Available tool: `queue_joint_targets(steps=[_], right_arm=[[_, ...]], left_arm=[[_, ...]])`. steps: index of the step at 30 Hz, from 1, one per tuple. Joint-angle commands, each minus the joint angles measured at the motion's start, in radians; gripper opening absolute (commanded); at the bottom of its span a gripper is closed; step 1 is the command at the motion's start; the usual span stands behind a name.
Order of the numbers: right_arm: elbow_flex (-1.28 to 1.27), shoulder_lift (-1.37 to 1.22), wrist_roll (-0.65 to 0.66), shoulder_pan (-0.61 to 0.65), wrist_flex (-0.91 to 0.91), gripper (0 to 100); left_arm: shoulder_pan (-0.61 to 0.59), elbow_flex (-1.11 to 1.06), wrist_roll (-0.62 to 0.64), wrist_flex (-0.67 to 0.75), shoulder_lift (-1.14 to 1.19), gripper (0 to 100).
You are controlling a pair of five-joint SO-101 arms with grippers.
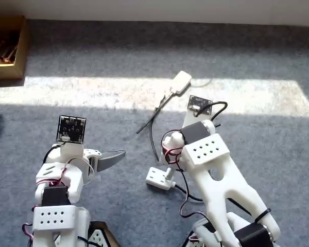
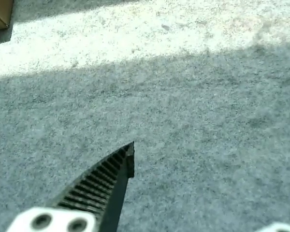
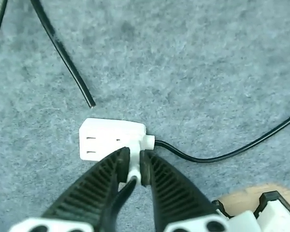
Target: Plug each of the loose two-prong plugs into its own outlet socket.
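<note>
While at outlet (image 3: pixel 102 140), plug (image 3: pixel 133 172) in claw (image 3: pixel 134 157).

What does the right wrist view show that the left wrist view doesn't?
Only the right wrist view: a white outlet block, the right jaws shut on a white plug at its edge, a black cable leaving the block, and a loose cable end. Only the left wrist view: a sunlit strip and a wooden box corner, with the left jaws open over grey carpet. Both: that carpet and ribbed black jaws.
</note>
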State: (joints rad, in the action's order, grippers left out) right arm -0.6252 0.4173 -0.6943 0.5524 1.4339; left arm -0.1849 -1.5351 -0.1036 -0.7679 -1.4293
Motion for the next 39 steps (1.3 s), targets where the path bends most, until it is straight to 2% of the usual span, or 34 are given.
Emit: queue_joint_targets(steps=[1, 8, 15, 25, 30, 39], right_arm=[[0.051, 0.012, 0.003, 0.018, 0.022, 0.5], [0.067, 0.012, 0.003, 0.022, 0.03, 0.5], [0.202, 0.082, 0.009, 0.022, 0.104, 0.5], [0.035, 0.071, 0.005, 0.039, 0.025, 0.5], [0.031, 0.07, 0.005, 0.079, 0.028, 0.5], [0.024, 0.061, 0.009, 0.077, -0.008, 0.5]], left_arm=[[-0.007, 0.002, 0.006, 0.018, -0.007, 53], [-0.005, 0.001, 0.006, 0.018, -0.007, 53], [-0.005, 0.001, 0.006, 0.018, -0.007, 53], [-0.005, 0.001, 0.006, 0.018, -0.007, 53], [-0.005, 0.001, 0.006, 0.018, -0.007, 53], [-0.005, 0.001, 0.006, 0.018, -0.007, 53]])
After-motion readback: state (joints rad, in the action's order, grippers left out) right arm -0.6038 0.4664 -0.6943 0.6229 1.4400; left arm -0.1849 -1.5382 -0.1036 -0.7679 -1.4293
